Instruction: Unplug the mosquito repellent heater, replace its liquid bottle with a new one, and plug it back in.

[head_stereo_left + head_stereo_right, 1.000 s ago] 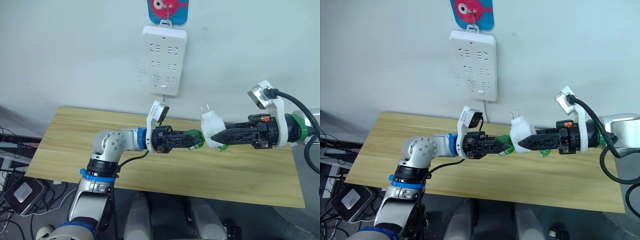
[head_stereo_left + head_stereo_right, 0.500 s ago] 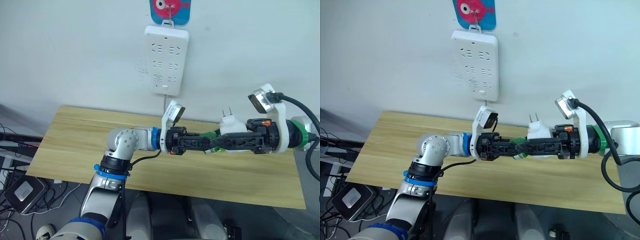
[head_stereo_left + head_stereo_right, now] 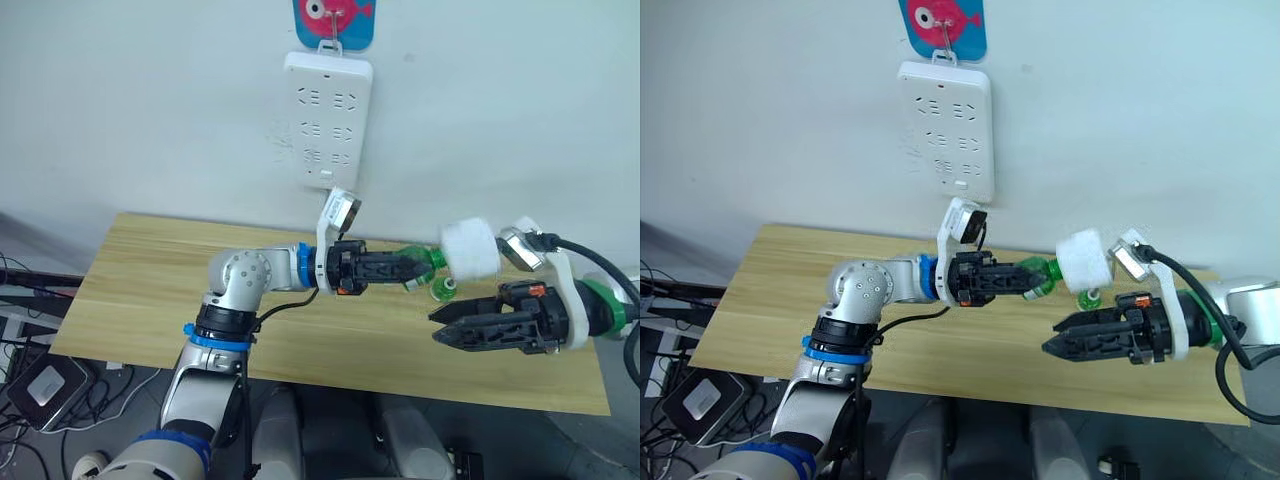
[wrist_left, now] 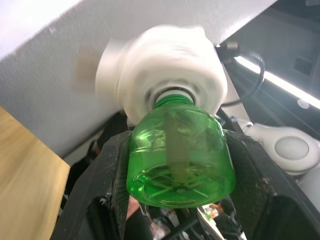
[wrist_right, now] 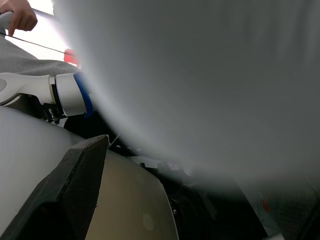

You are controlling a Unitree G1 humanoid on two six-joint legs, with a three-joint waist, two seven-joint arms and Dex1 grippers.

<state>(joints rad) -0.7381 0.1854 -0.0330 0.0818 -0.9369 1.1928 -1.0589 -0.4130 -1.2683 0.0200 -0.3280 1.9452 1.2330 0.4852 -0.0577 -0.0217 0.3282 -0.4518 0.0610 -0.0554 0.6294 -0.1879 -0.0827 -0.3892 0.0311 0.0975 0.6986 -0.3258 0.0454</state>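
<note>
While the left gripper [image 3: 415, 271] is clamped on the green liquid bottle [image 3: 422, 262] near the middle of the frame, the mosquito repellent heater [image 3: 470, 248] sits on that bottle's neck just to the right, blurred and held by nothing else. Seen from the left wrist, the bottle [image 4: 181, 150] is translucent, a thin wick stick running up its centre into the white heater [image 4: 165, 70]; how much liquid it holds cannot be told. Below and right of centre, the right gripper [image 3: 440, 330] hangs over the wooden table [image 3: 150, 270], its fingers fully open and empty. A second green bottle [image 3: 444, 291] stands on the table just under the heater. At top centre, a white power strip [image 3: 328, 120] hangs on the wall.
</note>
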